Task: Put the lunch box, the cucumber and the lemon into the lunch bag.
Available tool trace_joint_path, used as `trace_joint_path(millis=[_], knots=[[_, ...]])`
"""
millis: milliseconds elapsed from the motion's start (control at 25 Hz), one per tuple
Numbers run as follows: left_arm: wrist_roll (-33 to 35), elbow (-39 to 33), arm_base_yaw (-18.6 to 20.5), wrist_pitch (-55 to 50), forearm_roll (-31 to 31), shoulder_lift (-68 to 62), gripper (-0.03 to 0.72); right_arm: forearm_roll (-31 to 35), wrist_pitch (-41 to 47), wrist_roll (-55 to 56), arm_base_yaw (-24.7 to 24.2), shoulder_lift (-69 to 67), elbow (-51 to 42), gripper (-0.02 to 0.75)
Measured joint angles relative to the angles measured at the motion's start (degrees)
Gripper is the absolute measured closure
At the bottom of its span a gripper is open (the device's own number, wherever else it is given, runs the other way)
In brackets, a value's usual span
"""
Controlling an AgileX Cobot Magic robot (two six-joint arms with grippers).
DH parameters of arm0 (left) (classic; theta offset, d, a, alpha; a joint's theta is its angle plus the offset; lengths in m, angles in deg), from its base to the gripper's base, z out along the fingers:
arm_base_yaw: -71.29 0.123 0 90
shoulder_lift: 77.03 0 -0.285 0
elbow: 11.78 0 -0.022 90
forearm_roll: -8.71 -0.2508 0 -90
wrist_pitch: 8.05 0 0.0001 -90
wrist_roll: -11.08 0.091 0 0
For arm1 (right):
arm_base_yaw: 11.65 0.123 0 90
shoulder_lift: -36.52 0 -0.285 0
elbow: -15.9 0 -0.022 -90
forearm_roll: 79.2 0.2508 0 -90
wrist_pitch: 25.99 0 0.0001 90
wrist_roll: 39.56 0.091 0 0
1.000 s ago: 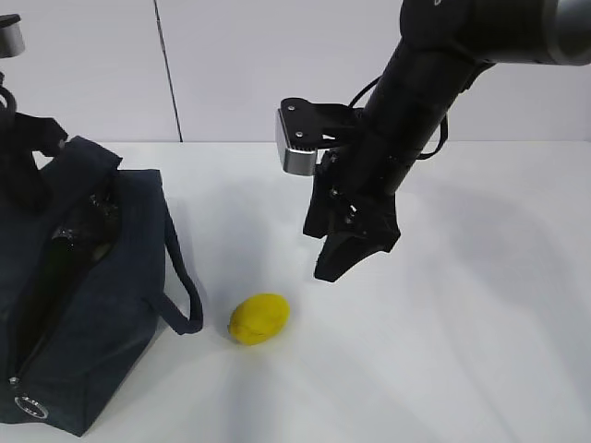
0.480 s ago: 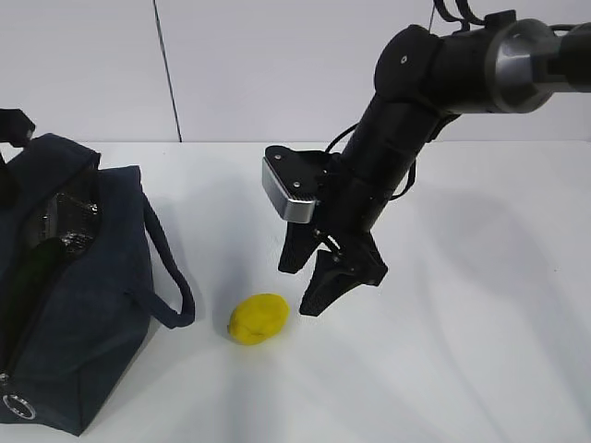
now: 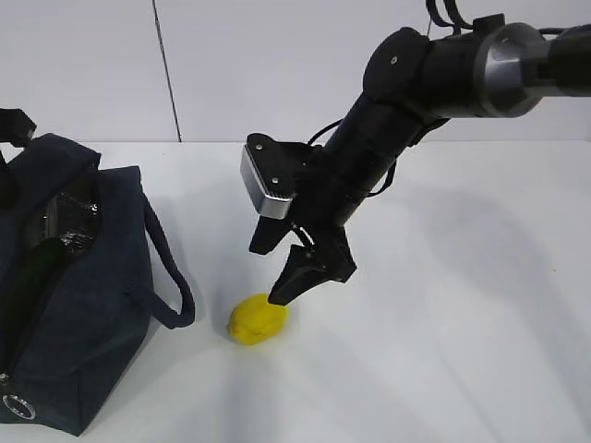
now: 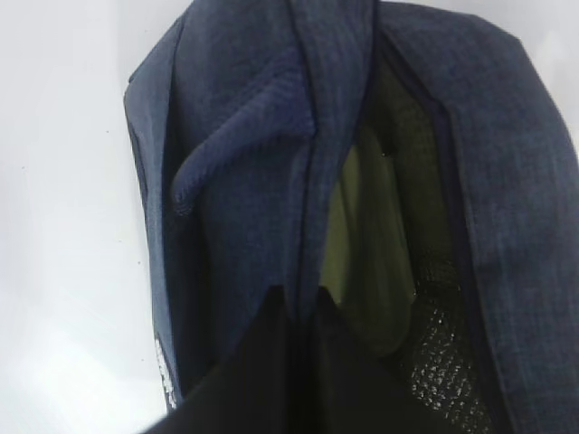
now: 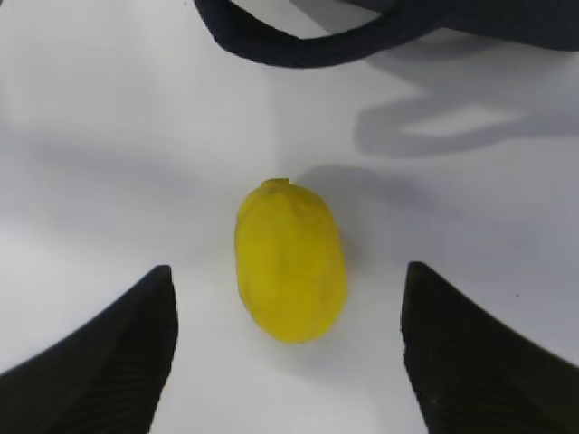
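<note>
The yellow lemon lies on the white table just right of the navy lunch bag. My right gripper hangs open right above it. In the right wrist view the lemon lies between the two spread fingertips of the gripper, touching neither. The bag stands open, with the dark green cucumber inside. My left gripper is shut on the lunch bag's rim. The cucumber shows inside, below the rim.
One strap handle loops out of the bag toward the lemon and shows at the top of the right wrist view. A silver ring pull hangs at the bag's near corner. White table stretches to the right.
My right gripper has come down and to the left until it stands over the lemon, and its jaws have spread wider. The bag's mouth shifted earlier and has since stayed still.
</note>
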State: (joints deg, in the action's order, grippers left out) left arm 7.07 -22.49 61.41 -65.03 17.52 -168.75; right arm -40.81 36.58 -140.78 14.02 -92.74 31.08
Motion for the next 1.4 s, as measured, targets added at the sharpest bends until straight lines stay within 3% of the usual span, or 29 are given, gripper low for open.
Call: trace_joint_path(millis=[520, 1400], knots=[[0.00, 0.00, 0.00, 0.00, 0.00, 0.00, 0.695, -5.82, -2.99, -1.17, 2.90, -2.02, 0.00, 0.138], [0.06, 0.00, 0.00, 0.00, 0.00, 0.00, 0.695, -3.04, -7.01, -1.17, 2.90, -5.44, 0.00, 0.144]])
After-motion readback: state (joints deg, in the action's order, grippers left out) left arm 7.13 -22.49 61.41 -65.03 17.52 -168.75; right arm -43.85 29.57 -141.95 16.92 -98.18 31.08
